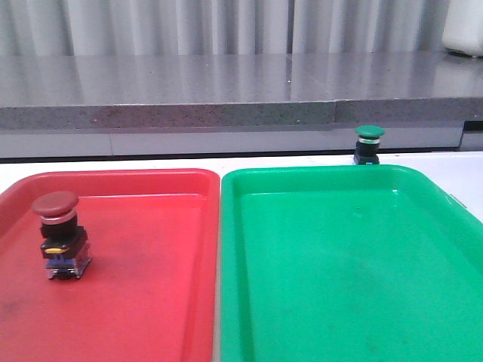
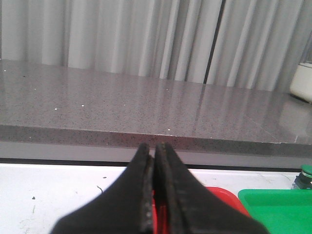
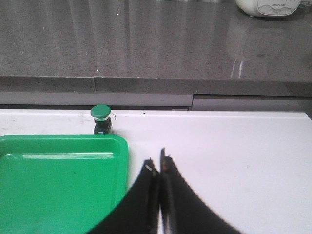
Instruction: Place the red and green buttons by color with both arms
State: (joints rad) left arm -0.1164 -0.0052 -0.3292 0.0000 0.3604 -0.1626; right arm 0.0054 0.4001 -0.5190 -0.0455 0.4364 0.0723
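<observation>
Beyond the far rim of the green tray: the green button point(image 1: 369, 143) stands upright on the white table point(image 3: 234, 141), just outside the tray, cap up.
Long axis of the green button: vertical, cap over its dark body.
Right gripper point(image 3: 160, 168): fingers pressed together, nothing between them; it sits over bare table beside the tray's corner.
Direction from right fingers: the green button point(image 3: 101, 118) lies ahead and off to the tray side, well apart from the tips.
Nearer arm: the right, by my judgement; the left wrist view shows that button only at its edge.
Left gripper point(image 2: 155, 161): fingers closed on each other, empty, above the red tray's far rim.
Red tray point(image 1: 151, 181): holds the red button point(image 1: 60, 234), upright, toward its left side.
Green tray point(image 1: 317, 175): nothing visible inside.
Task state: red looks sorted; green not yet in its tray.
Next move calls for: the right fingers to spread before reaching the cap.
</observation>
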